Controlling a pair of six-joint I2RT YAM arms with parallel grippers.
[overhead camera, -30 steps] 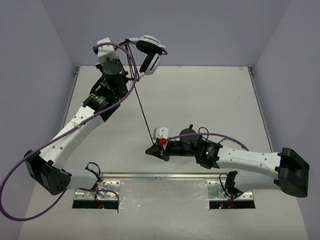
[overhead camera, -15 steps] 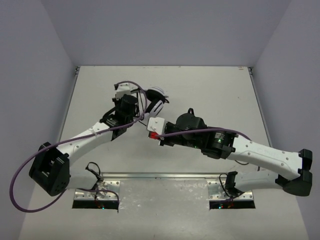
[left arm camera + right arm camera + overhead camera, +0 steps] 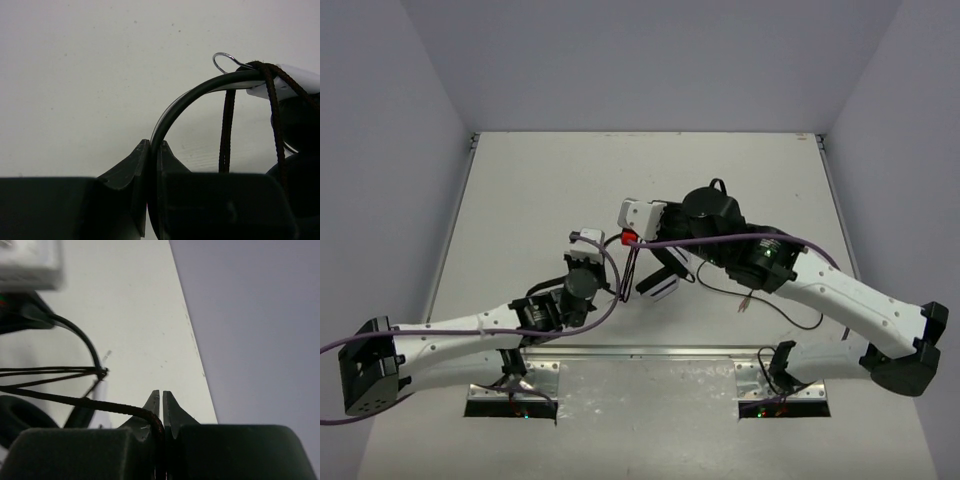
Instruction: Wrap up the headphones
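The headphones [image 3: 662, 278] hang just above the table's middle, their white earcup low and tilted. My left gripper [image 3: 620, 290] is shut on the black headband [image 3: 192, 95], which arches up and right from the jaws in the left wrist view. The thin black braided cable [image 3: 227, 125] is looped over the headband next to a white earcup [image 3: 292, 82]. My right gripper [image 3: 631, 250] sits just above the headphones, shut on the cable [image 3: 100, 406]. In the right wrist view the cable runs left from the jaws [image 3: 161, 396]. The slack cable [image 3: 775, 312] trails over the table to the right.
The cable's plug end [image 3: 746, 301] lies on the table under the right forearm. Purple robot cables [image 3: 720, 242] run along both arms. Grey walls close in the table at left, back and right; its right edge [image 3: 192, 340] shows in the right wrist view.
My left arm has swung from the back left down to the front middle, carrying the headphones. My right gripper has moved back and over them with the cable, which now lies slack.
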